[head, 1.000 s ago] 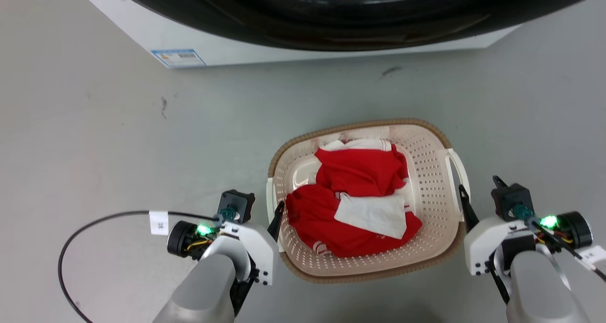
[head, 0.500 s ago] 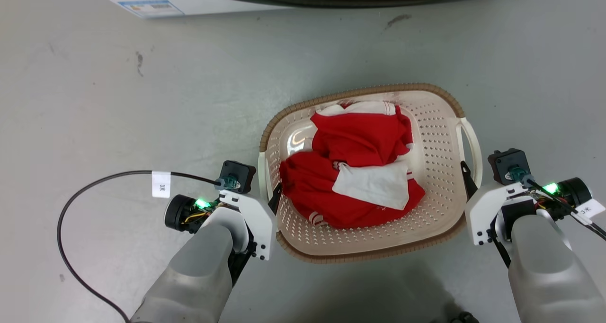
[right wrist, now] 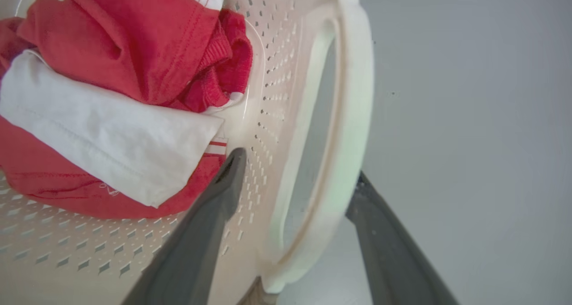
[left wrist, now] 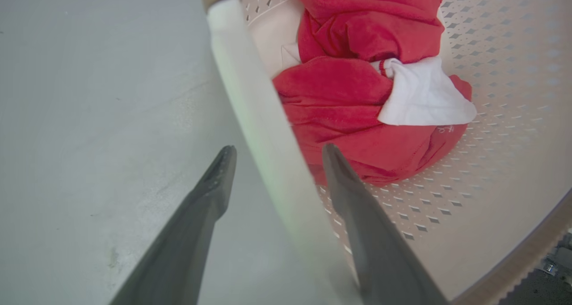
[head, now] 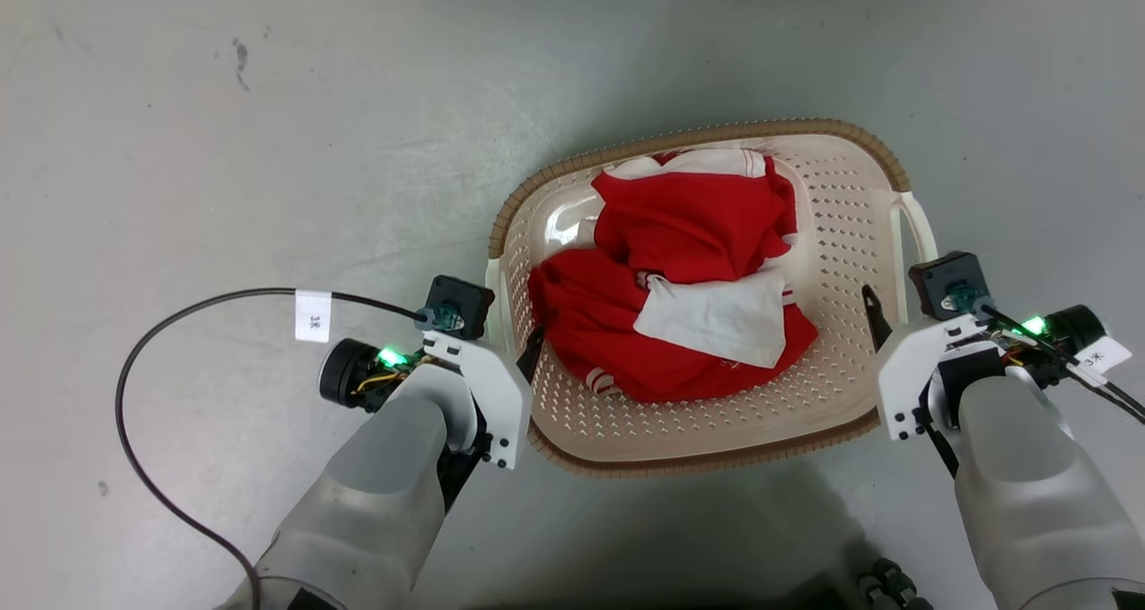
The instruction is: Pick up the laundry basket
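Note:
The cream laundry basket [head: 836, 234] with its brown rim stands on the grey floor, holding red and white clothes [head: 689, 225]. My left gripper [head: 517, 342] is open astride the basket's white left handle [left wrist: 243, 72]: one finger sits outside over the floor, the other inside beside the clothes, and floor shows between the outer finger and the handle. My right gripper [head: 890, 304] is open astride the right loop handle [right wrist: 353, 95]. Its inner finger lies against the perforated wall, and its outer finger is partly hidden behind the handle.
A black cable [head: 179, 310] with a white tag loops over the floor to the left of my left arm. Part of my wheeled base [head: 881, 583] shows at the bottom edge, under a dark shadow in front of the basket.
The camera has dipped closer to the floor, and the washing machine has slid out of the top. Both grippers have come down astride the basket's handles, the right inner finger now over the wall.

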